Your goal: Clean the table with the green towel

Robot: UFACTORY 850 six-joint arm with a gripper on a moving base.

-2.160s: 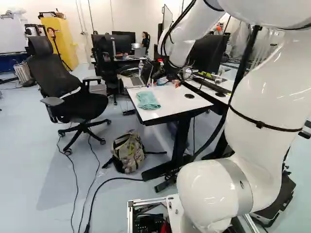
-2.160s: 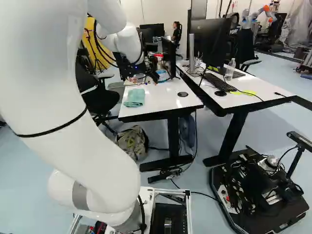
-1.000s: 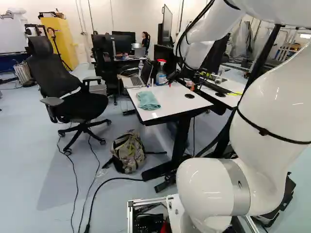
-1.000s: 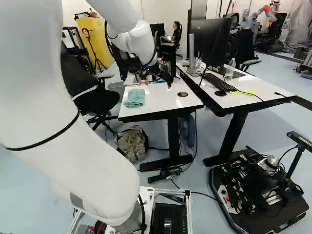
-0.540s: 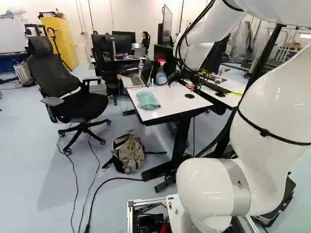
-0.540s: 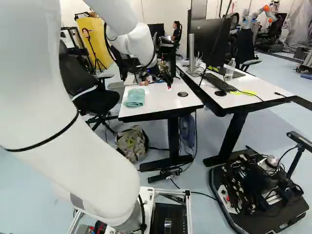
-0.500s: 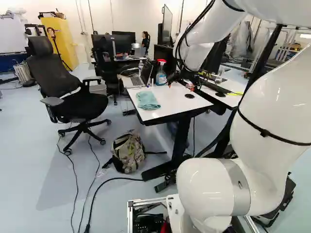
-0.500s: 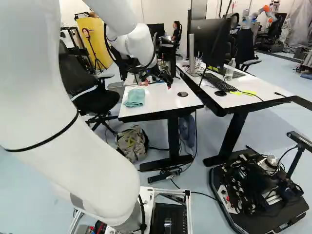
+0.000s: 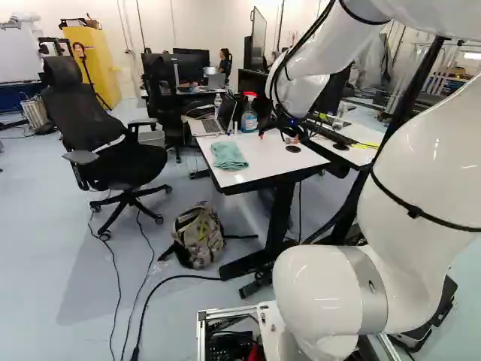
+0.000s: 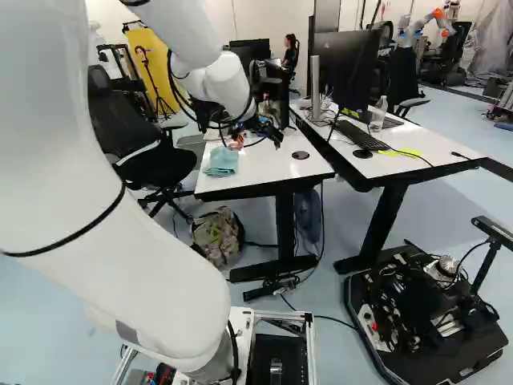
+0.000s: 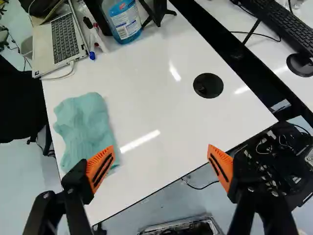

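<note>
Above the far part of the white table, my gripper hangs in the left base view, partly hidden by the arm's end. In the wrist view the gripper is open wide, nothing between its fingers. The green towel lies crumpled near the table edge closest to the office chair. Seen from the wrist, the towel lies on the tabletop, one finger overlapping its near corner in the picture. Whether that finger touches it cannot be told; it seems well above.
A spray bottle, pens and a laptop stand or lie at the table's far end. A second desk with monitor and keyboard adjoins it. An office chair is beside the table, a backpack on the floor. Another robot stands far back.
The arm first swung away from the spray bottle, uncovering it in the left base view, then its end shifted slightly and tilted. The towel and the base have not moved.
</note>
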